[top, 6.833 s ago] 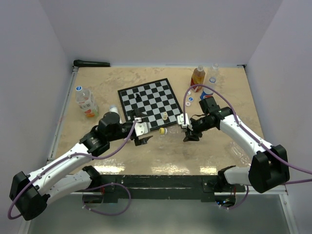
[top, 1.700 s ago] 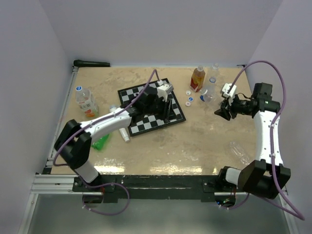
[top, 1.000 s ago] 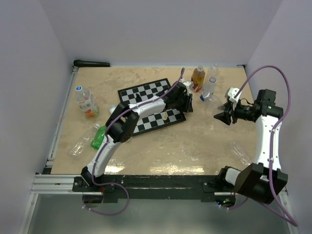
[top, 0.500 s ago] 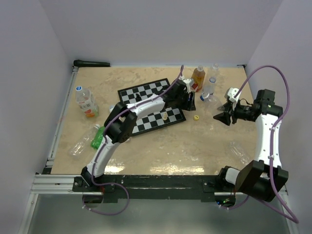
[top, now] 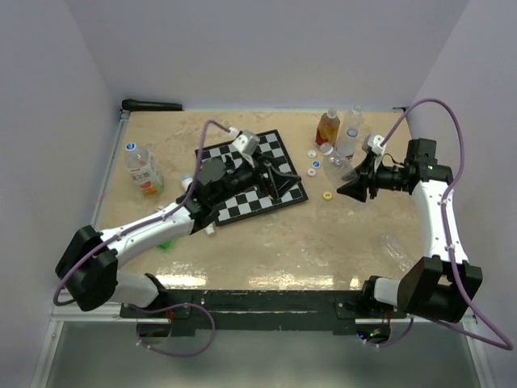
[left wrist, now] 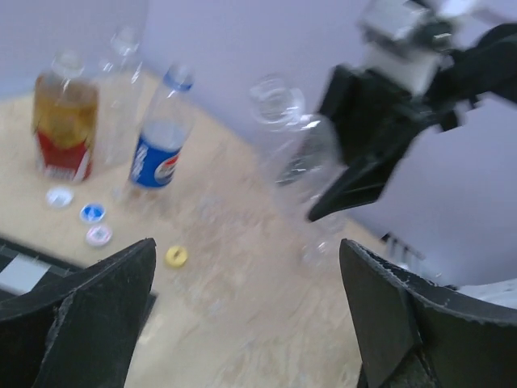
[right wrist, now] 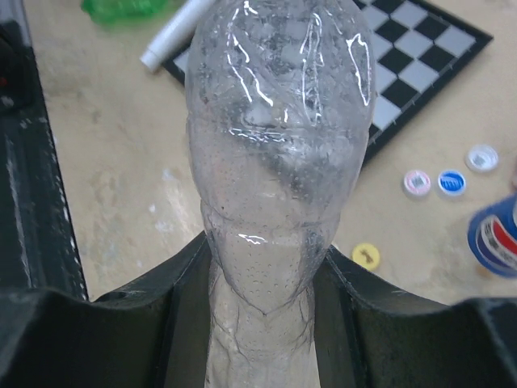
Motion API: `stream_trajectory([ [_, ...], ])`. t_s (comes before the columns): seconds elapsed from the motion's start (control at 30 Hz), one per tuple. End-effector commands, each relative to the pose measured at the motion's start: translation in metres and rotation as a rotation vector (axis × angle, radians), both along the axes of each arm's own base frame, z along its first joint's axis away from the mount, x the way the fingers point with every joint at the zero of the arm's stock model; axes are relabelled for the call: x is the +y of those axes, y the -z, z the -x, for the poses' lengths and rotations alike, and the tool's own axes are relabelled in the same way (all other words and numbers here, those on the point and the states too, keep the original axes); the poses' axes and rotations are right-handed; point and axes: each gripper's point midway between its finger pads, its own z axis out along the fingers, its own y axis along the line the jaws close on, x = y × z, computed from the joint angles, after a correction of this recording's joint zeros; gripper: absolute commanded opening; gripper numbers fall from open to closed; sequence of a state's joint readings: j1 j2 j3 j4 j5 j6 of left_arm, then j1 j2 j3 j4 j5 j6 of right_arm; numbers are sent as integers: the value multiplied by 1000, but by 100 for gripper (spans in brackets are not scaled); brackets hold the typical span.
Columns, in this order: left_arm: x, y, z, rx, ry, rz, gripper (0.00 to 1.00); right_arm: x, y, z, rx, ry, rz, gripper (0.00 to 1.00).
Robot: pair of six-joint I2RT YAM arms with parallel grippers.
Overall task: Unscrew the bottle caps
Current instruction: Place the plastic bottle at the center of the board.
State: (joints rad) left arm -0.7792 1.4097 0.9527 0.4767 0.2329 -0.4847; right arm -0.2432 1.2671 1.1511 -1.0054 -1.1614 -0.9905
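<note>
The right gripper (right wrist: 262,279) is clamping a clear bottle (right wrist: 279,145) above the right of the table (top: 266,242). The left gripper (left wrist: 246,267) is hanging wide open over the chessboard (right wrist: 420,56). The yellow cap (top: 327,195) is lying just right of the board, with other caps (right wrist: 451,182) sitting slightly farther back.

A checkered chessboard (top: 252,204) is lying skewed on the middle of the beige table (top: 283,242), a white tube (right wrist: 173,36) is lying just beside its near left corner, and a black bar (top: 152,105) is lying along the table's far left edge.
</note>
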Motion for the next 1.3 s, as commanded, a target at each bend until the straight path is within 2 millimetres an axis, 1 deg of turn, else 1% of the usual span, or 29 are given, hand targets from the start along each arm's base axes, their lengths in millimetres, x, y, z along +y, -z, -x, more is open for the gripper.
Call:
stream_trajectory([
  [0.0,5,-41,44,-150,169,296,100,30,-40,-5,39,-54,-240,1],
  [0.07,1,-43,53,-153,201,340,100,38,-47,-2,70,-104,-313,1],
  [0.17,-10,-44,50,-153,203,372,100,44,-51,3,91,-164,-360,1],
  [0.27,-25,-48,48,-157,229,401,100,53,-43,10,113,-201,-362,1],
  [0.33,-36,-54,43,-171,236,415,100,58,-41,14,121,-218,-366,1],
  [0.37,-41,-54,41,-169,238,415,100,61,-41,16,128,-228,-371,1],
  [0.43,-47,-57,35,-181,235,423,100,67,-42,21,137,-243,-378,1],
  [0.47,-51,-58,31,-183,231,422,100,71,-45,21,99,-261,-371,1],
  [0.5,-53,-60,30,-187,231,425,100,72,-45,24,114,-265,-381,1],
  [0.57,-62,-58,25,-180,239,417,99,77,-48,30,119,-278,-388,2],
  [0.6,-66,-55,27,-180,259,415,97,78,-48,32,131,-280,-391,2],
  [0.67,-73,-52,33,-178,304,422,89,79,-49,34,132,-287,-393,2],
  [0.77,-78,-45,38,-167,345,406,68,79,-49,34,134,-288,-394,4],
  [0.83,-72,-41,42,-192,342,377,60,79,-46,31,130,-275,-383,8],
  [0.87,-70,-43,45,-206,342,363,49,79,-45,30,125,-269,-378,13],
  [0.9,-68,-42,44,-215,337,344,34,78,-44,29,124,-263,-374,21],
  [0.97,-65,-39,44,-241,322,304,24,77,-41,26,99,-242,-349,38],
  [1.0,-62,-40,43,-253,312,287,18,77,-39,25,92,-231,-336,50],
  [1.03,-59,-40,42,-271,301,267,14,75,-37,24,72,-218,-315,59],
  [1.1,-52,-39,39,-286,281,228,10,72,-32,22,41,-197,-268,75],
  [1.13,-48,-35,35,-298,265,196,9,70,-32,20,6,-188,-226,80],
  [1.17,-44,-33,33,-319,250,150,9,66,-27,21,1,-177,-175,85],
  [1.2,-40,-26,28,-342,229,92,9,61,-24,21,-47,-191,-108,89],
  [1.27,-34,-9,25,-349,211,-34,9,54,-14,31,-61,-251,-4,98],
])
